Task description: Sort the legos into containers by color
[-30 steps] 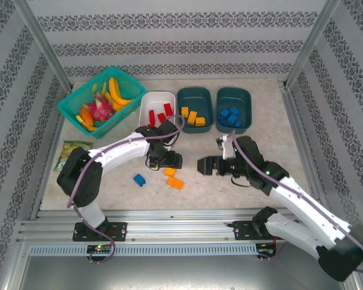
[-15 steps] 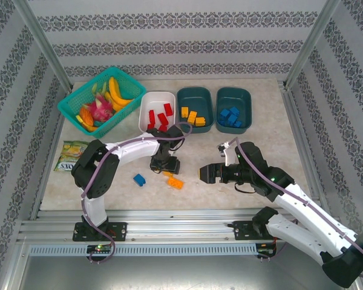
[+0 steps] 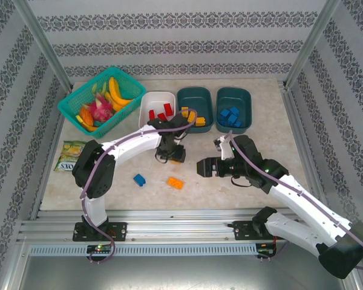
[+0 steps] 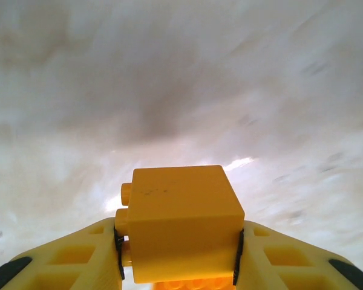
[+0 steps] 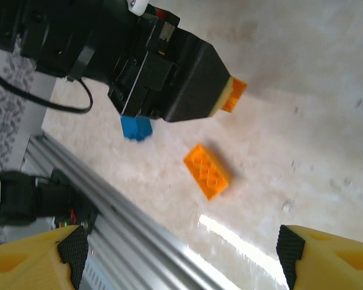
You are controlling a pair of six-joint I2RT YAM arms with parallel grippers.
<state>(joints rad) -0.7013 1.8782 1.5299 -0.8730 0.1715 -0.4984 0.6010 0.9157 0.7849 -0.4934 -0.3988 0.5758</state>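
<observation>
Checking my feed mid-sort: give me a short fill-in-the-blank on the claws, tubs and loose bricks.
1. The left claw grips a brick, while the right claw, holding nothing, is ___.
2. The white tub holds only ___ bricks.
3. In the top view, the loose brick to the left of the orange one is ___.
Missing words: open; red; blue.

White arms (image 3: 302,202) carry black joints, purple cables (image 3: 133,138) and yellow claw fingers (image 4: 66,263).
</observation>
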